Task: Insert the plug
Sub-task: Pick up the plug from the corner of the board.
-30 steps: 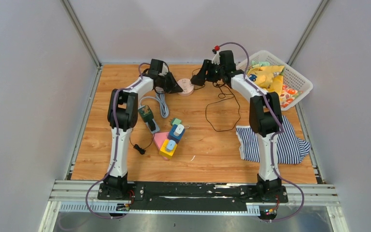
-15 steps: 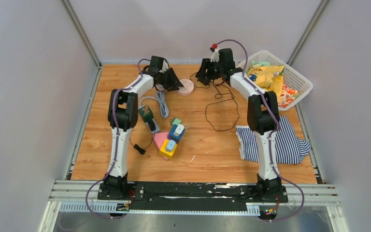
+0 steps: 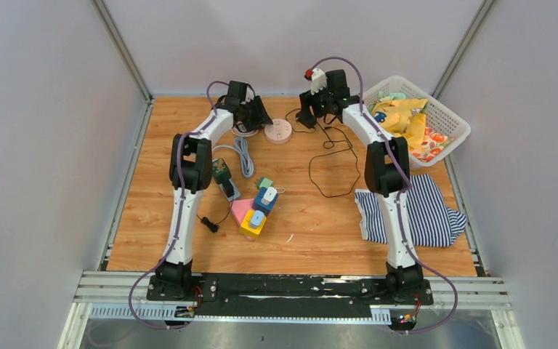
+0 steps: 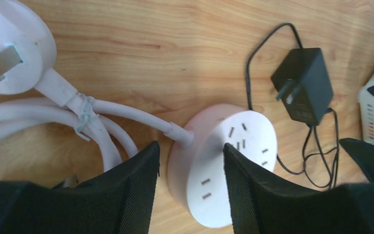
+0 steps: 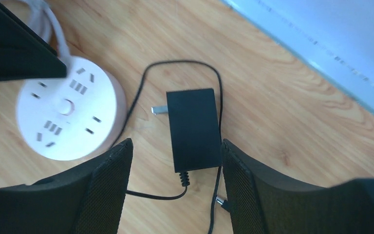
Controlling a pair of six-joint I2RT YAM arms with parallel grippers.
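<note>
black plug [image 5: 193,127], white socket hub [image 5: 67,108], striped cloth [image 3: 414,211]

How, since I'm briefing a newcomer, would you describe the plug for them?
Go to the far end of the wooden table, left of the white basket. Beside the round white socket hub lies the plug. It is the only black rectangular block, with metal prongs and a thin black cord.

no readable text, labels or numbers

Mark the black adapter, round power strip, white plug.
black adapter [image 5: 194,129], right wrist view, middle of body.
round power strip [image 5: 68,114], right wrist view, top face.
white plug [image 4: 27,41], left wrist view, round body.
</note>
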